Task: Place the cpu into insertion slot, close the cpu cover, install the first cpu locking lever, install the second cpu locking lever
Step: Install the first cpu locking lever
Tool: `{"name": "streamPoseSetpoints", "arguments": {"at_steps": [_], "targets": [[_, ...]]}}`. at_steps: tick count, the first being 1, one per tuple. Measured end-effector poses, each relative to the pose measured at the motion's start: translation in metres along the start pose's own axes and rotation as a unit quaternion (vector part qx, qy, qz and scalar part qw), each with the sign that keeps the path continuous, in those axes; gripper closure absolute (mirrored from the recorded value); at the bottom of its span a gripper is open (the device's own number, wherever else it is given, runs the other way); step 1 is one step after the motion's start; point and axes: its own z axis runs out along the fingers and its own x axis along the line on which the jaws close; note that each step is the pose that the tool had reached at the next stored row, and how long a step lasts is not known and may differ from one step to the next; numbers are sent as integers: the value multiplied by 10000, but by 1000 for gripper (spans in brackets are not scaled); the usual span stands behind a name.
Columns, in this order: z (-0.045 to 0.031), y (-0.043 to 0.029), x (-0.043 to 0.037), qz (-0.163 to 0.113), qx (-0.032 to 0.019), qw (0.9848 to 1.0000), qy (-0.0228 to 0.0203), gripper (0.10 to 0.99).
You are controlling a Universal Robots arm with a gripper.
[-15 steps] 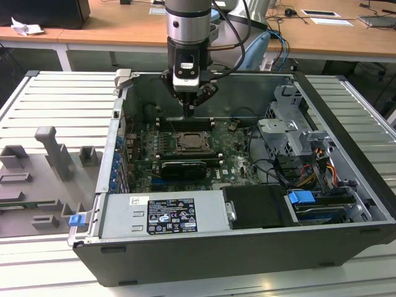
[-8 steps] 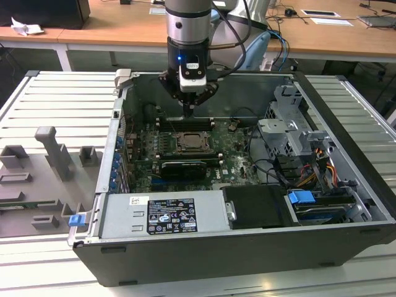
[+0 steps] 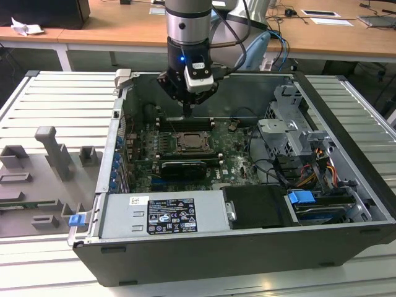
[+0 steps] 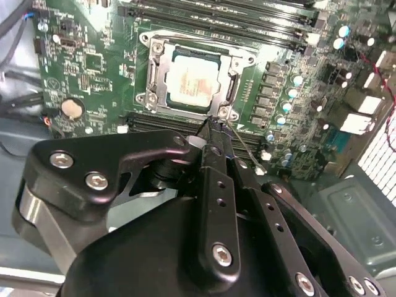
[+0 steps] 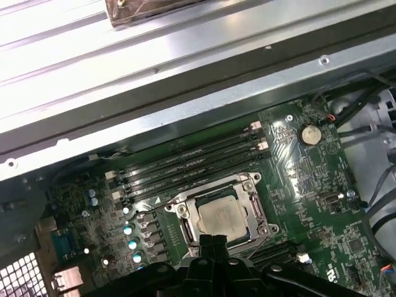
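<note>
The cpu (image 4: 189, 80) lies flat in the insertion slot (image 3: 189, 143) on the green motherboard, its pale face showing through the cut-out. The cpu cover (image 4: 153, 77) is folded down over it, a silvery frame around the chip (image 5: 221, 216). My gripper (image 4: 210, 127) hangs just above one corner of the socket with its black fingers pressed together, holding nothing. A thin wire locking lever (image 4: 244, 148) slants away from that corner right beside the fingertips; contact cannot be told. In the exterior view the gripper (image 3: 187, 112) stands just behind the socket.
Long black memory slots (image 4: 216, 18) run beside the socket, and a coin battery (image 4: 73, 109) sits farther off. The open case holds a power supply (image 3: 164, 213), a drive cage (image 3: 291, 133) and cables at the exterior view's right. Grey fixtures (image 3: 55, 154) stand outside.
</note>
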Motion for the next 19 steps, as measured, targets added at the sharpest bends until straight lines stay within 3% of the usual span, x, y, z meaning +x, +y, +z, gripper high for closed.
{"name": "streamPoseSetpoints", "arguments": {"at_steps": [4,6,13,16,19], "targets": [[0,0,0,-326,-8,9995,15,980],[0,0,0,-550,-13,9985,24,980],[0,0,0,-1177,-27,9930,52,980],[0,0,0,-1442,-33,9895,64,980],[0,0,0,-1511,-35,9885,67,980]]}}
